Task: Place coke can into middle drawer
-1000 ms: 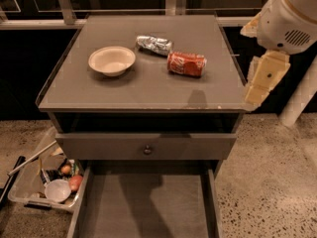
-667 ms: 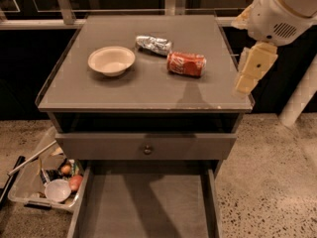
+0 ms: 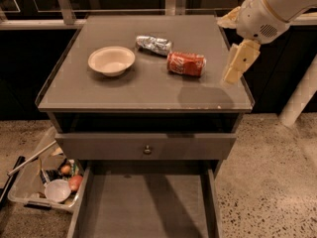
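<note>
The coke can [image 3: 185, 64] lies on its side on the cabinet top [image 3: 124, 90], right of centre, red with white lettering. My gripper [image 3: 237, 66] hangs over the top's right edge, a short way right of the can and not touching it. It holds nothing that I can see. The middle drawer [image 3: 148, 207] is pulled out at the bottom of the view, showing a plain flat grey floor and low side walls with nothing in it.
A cream bowl [image 3: 111, 60] sits left of the can and a crumpled foil packet [image 3: 154, 43] behind it. A grey drawer front with a round knob [image 3: 146, 149] sits above the open drawer. A plastic bin of clutter [image 3: 44, 182] stands on the floor at left, a white pole [image 3: 299, 98] at right.
My gripper has moved left, from beyond the cabinet's right edge to over the edge, closer to the can. Nothing else moved.
</note>
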Action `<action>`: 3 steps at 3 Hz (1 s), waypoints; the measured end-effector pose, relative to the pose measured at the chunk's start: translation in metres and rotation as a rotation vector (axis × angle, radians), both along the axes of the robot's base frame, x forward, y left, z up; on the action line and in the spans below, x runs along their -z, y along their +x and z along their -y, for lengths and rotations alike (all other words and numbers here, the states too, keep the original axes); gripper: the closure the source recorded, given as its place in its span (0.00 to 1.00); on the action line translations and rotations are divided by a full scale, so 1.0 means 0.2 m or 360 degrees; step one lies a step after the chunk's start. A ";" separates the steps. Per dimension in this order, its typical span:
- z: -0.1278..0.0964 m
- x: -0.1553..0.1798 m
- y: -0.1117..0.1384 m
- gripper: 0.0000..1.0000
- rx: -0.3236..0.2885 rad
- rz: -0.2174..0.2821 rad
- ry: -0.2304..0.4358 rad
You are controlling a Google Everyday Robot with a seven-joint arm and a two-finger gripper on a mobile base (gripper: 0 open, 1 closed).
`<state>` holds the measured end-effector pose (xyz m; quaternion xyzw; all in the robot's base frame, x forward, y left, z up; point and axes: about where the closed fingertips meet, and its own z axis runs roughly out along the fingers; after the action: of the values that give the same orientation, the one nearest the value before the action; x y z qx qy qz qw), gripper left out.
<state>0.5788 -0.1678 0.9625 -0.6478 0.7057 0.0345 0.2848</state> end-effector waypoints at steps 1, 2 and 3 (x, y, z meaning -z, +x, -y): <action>0.00 0.00 0.00 0.00 -0.0001 -0.0001 0.0001; -0.07 0.02 0.06 0.00 -0.0018 0.0051 0.0033; -0.14 0.04 0.20 0.00 -0.0006 0.0150 0.0070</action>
<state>0.6193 -0.1395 0.9543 -0.6436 0.6894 0.0199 0.3318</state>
